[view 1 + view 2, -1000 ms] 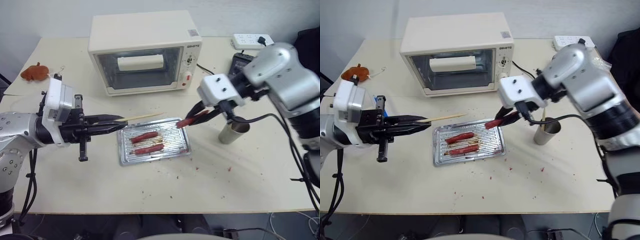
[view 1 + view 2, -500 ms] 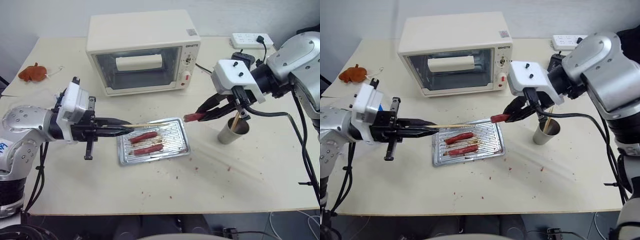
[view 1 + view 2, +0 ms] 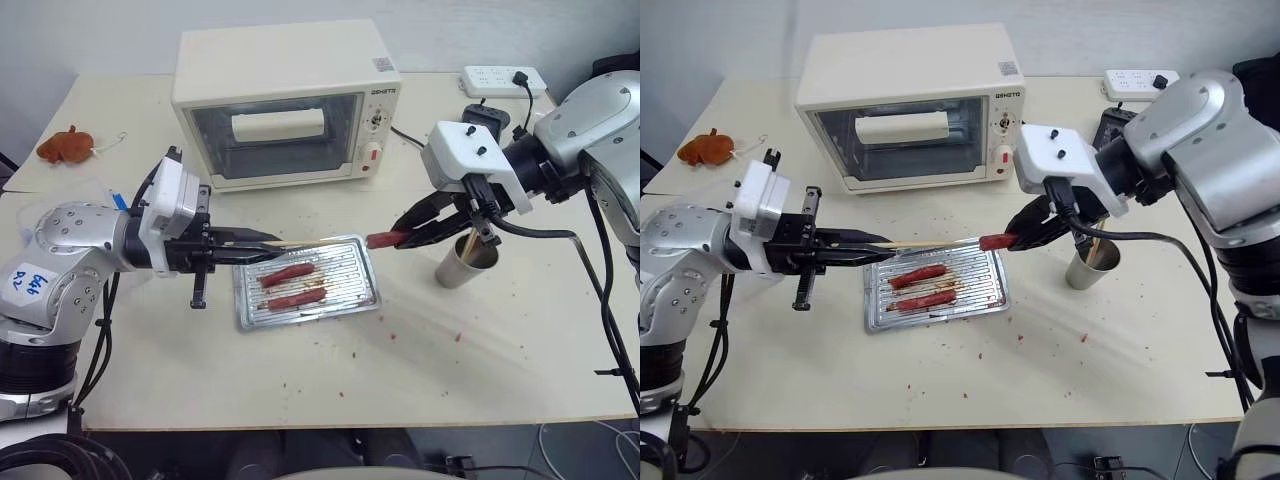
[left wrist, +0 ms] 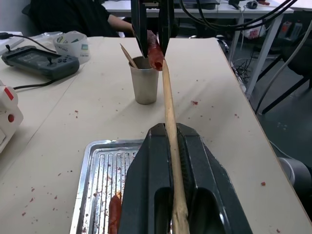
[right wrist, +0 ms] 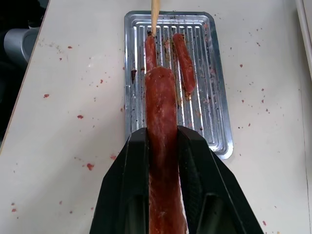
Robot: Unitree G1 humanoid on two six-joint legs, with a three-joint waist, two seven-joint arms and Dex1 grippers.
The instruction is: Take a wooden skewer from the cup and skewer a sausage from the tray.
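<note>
On the cream bench (image 3: 150, 360), above the tray (image 3: 345, 303), left tool (image 3: 262, 240) pinches the skewer (image 3: 310, 241); its tip is just short of the sausage (image 3: 385, 238) clamped in right tool (image 3: 402, 236)

table (image 3: 330, 370): beige, crumb-flecked | wall (image 3: 100, 35): pale grey (plain) | beyond — desks (image 4: 234, 9), dark cables

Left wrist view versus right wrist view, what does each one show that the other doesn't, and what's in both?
Left wrist view alone: the grey metal cup with a spare stick, and a dark handheld device.

Right wrist view alone: the full silver ridged metal tray with two reddish-brown sausages lying in it.

Both: the pale wooden skewer in the left claw, tip just short of the sausage gripped by the right claw.
</note>
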